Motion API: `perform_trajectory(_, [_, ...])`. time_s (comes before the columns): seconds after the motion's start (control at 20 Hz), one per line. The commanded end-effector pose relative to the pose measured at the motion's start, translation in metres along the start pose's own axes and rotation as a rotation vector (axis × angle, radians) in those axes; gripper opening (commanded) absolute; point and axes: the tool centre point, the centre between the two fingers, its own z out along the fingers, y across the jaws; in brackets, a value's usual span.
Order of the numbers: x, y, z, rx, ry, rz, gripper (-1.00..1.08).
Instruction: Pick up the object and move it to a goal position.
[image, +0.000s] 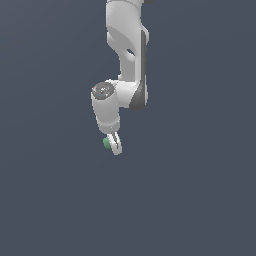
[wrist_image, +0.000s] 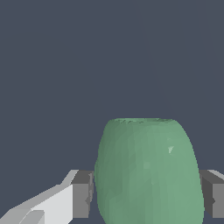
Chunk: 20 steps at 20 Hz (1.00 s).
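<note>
The green rounded lump (wrist_image: 146, 173) fills the space between my two grey finger pads (wrist_image: 82, 194) in the wrist view, and both pads press against its sides. In the exterior view the lump (image: 106, 143) shows as a small green spot at the tip of my white gripper (image: 113, 144), partly hidden by a finger. The gripper hangs from the white arm (image: 127, 55) that comes down from the top, and it holds the lump above the dark grey floor (image: 50, 200).
Only the plain dark grey floor (wrist_image: 65, 65) surrounds the arm. No other objects, containers or edges show in either view. No goal marker is visible.
</note>
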Motion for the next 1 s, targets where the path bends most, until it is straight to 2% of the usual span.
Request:
perform_trajectory(0.0, [-0.002,-0.001,-0.02,0.001,0.0,0.0,-1.0])
perform_trajectory(0.95, [-0.025,-0.008,-0.229,-0.001,0.003,0.003,-1.0])
